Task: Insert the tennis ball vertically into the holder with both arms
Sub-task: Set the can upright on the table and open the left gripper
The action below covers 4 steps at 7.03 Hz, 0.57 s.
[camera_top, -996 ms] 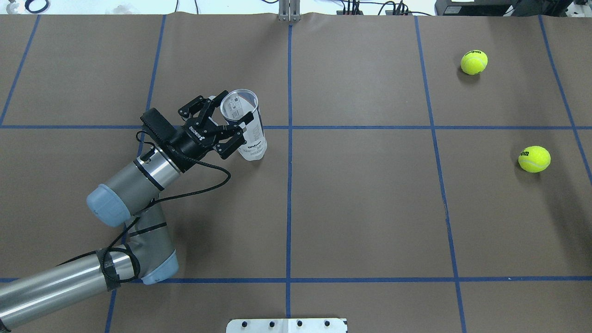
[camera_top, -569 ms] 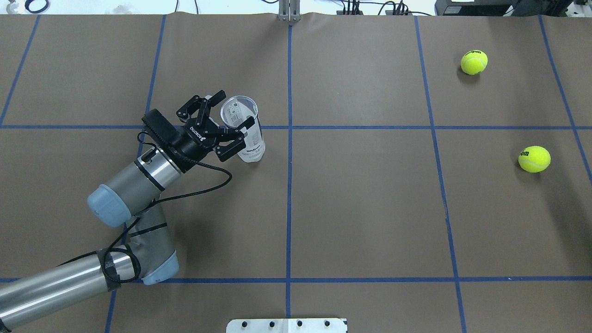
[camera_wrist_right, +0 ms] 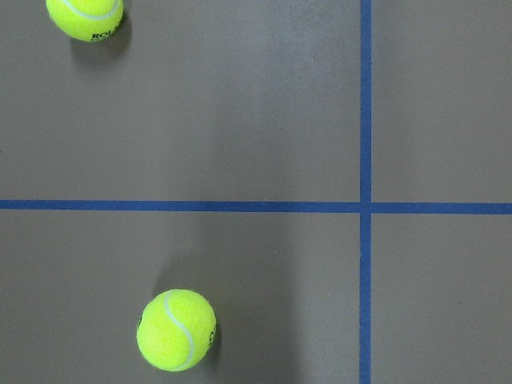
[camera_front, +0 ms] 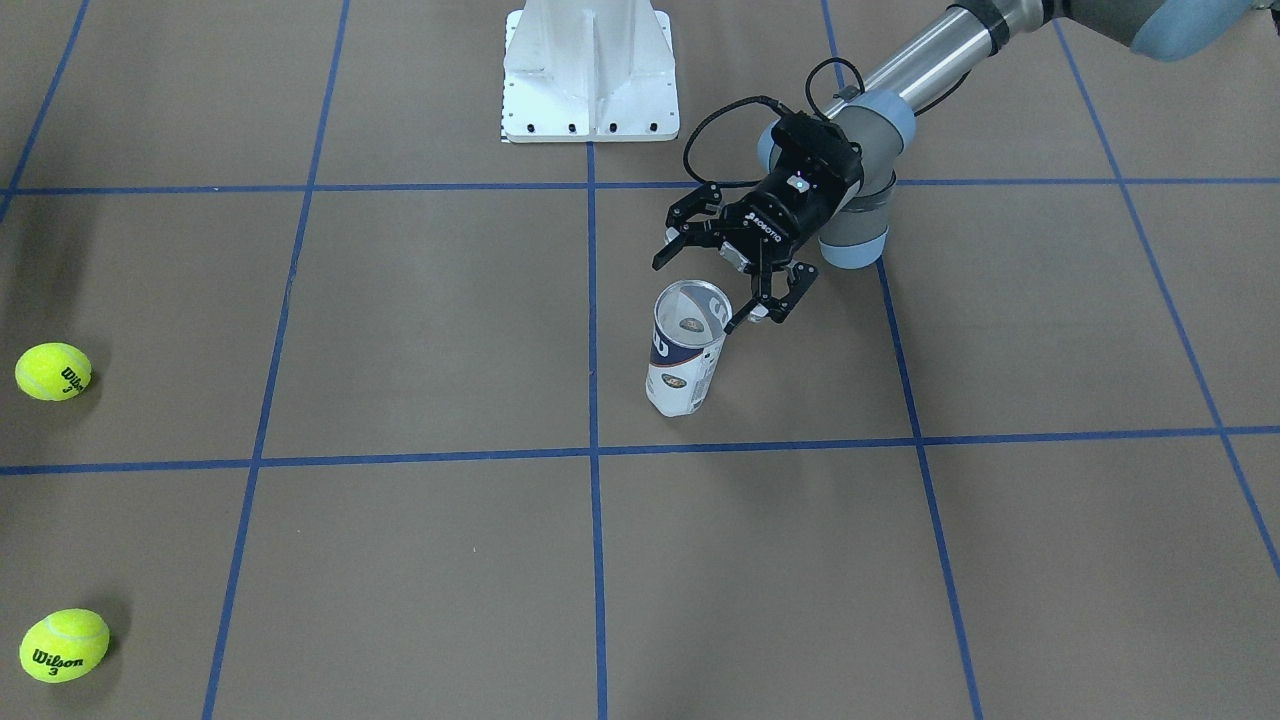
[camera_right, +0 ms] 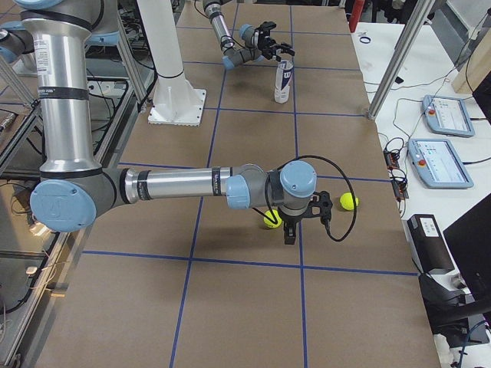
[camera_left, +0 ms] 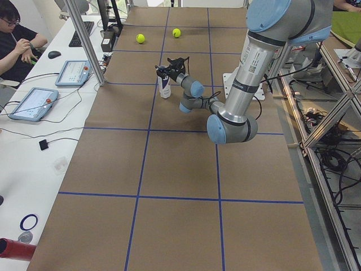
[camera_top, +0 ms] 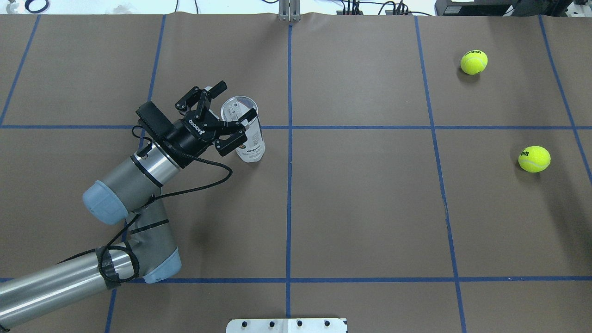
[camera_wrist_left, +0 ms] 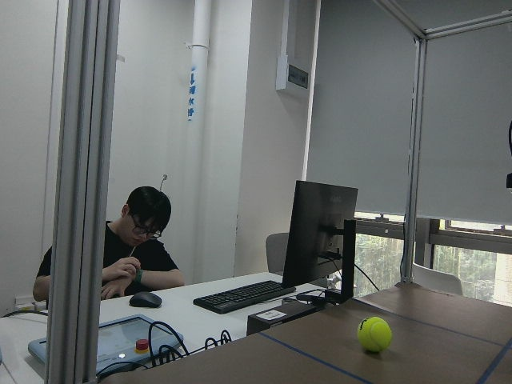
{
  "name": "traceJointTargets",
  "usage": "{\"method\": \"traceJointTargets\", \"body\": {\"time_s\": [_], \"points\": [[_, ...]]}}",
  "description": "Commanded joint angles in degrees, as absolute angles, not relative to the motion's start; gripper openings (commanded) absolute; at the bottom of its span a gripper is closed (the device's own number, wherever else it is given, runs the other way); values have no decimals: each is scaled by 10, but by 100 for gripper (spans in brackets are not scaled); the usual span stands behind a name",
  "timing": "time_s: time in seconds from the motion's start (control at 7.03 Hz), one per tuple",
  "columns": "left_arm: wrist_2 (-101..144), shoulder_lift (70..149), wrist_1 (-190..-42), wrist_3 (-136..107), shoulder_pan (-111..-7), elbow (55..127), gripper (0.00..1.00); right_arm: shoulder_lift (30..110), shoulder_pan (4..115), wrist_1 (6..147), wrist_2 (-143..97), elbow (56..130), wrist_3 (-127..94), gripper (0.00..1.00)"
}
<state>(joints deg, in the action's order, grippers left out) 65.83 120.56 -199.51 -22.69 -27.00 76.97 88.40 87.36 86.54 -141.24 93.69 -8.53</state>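
Even, bright light fell from overhead, and the brown table [camera_top: 360, 208] showed no glare. The balls [camera_top: 534, 159] cast small, soft shadows, and a dimmer patch lay along the overhead view's right edge. The clear holder [camera_front: 680, 370] carried pale highlights. In the left wrist view the near post [camera_wrist_left: 80, 192] was blurred and the window [camera_wrist_left: 468, 256] glowed. A broad, faint shadow crossed the right wrist view.
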Motion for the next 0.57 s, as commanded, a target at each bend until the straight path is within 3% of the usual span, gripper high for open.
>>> {"method": "traceJointTargets", "body": {"time_s": [0.0, 0.14, 0.43], "points": [[664, 1179, -1896, -229, -286, 877, 99, 882, 874, 866, -1415, 937, -85, 100], [664, 1132, -1810, -238, -299, 955, 99, 878, 874, 866, -1413, 944, -88, 100], [667, 1029, -1726, -320, -307, 1009, 99, 873, 874, 867, -1411, 951, -89, 100]]}}
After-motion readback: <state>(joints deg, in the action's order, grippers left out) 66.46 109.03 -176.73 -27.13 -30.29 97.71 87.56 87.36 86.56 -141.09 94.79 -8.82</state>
